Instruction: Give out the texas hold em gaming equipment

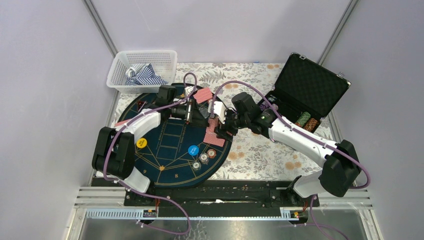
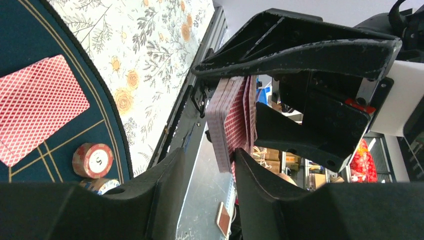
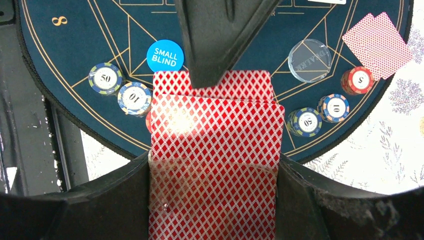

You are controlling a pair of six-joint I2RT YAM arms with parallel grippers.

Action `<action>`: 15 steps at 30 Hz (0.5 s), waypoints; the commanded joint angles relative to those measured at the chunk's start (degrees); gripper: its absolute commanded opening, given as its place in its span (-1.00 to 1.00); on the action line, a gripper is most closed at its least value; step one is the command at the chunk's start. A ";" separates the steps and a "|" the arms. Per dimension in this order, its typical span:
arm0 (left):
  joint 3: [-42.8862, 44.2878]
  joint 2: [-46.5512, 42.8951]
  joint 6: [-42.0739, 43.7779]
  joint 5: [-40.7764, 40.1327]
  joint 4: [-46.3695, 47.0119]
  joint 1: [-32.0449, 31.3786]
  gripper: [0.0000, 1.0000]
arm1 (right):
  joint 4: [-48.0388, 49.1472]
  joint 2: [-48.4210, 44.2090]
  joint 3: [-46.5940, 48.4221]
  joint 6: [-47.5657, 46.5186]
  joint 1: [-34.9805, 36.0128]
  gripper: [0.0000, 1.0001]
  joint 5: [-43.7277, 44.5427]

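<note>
Over the dark blue mat (image 3: 75, 45), right wrist view, I read the markings clockwise around the deck of red-backed cards (image 3: 215, 125). At 11 o'clock the blue disc (image 3: 165, 56) says "SMALL BLIND". At 1 o'clock the clear disc (image 3: 309, 60) carries a faint "DEALER". At 2 o'clock a red chip (image 3: 358, 80) is marked 5, just below two loose cards (image 3: 377, 44) that overlap at the mat's rim. At 3 o'clock sit another 10 chip (image 3: 334, 107) and another 50 chip (image 3: 303, 121). At 9 o'clock sit a 50 chip (image 3: 105, 78) and a 10 chip (image 3: 135, 97).

The right gripper (image 3: 212, 165) is clamped on the deck, whose cards are slightly fanned above the mat's near edge. One left finger (image 3: 220, 40) overlaps the top card at 12 o'clock.

Left wrist view: the left gripper (image 2: 207, 165) has its jaws partly apart, straddling the deck's edge, with a gap showing on one side.
</note>
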 commanded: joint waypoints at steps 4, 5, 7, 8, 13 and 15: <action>-2.31 -1.91 -3.72 1.55 6.43 3.41 -0.20 | 3.74 -3.75 1.43 -1.31 0.29 -0.79 0.80; -2.64 -2.19 -4.14 1.79 7.09 3.70 -0.21 | 3.85 -3.75 1.35 -1.39 0.25 -0.79 0.94; -3.26 -3.08 -5.03 2.32 8.48 4.30 -0.22 | 3.92 -3.75 1.22 -1.46 0.26 -0.78 1.07; -3.54 -3.72 -5.20 2.43 9.07 4.48 -0.22 | 3.86 -3.74 1.17 -1.47 0.26 -0.78 1.21; -6.19 -7.97 -9.93 3.22 17.34 4.74 -0.01 | 4.74 -3.08 0.70 -1.35 0.26 -0.79 1.98; -7.57 -9.43 -13.04 2.69 21.71 4.79 0.11 | 4.90 -2.77 0.85 -1.14 0.25 -0.79 2.00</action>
